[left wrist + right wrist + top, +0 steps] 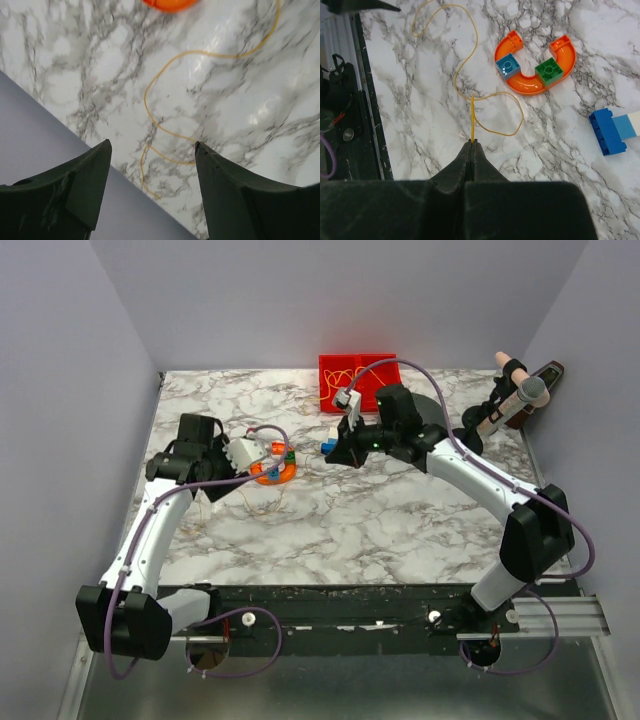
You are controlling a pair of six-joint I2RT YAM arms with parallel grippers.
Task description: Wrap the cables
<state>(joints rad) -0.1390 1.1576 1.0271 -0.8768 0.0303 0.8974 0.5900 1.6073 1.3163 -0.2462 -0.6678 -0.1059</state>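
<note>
Hardly any wrapping is done: the yellow cable lies in loose loops on the marble tabletop, just ahead of the right gripper, whose jaws are pinched on one end. The left gripper hangs well above another stretch, jaws apart, seemingly holding nothing. The right arm reaches inward, wrist tipped down.

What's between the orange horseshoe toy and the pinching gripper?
A loop of the thin yellow cable on bare marble; the right gripper pinches its end. The right wrist view shows it.
</note>
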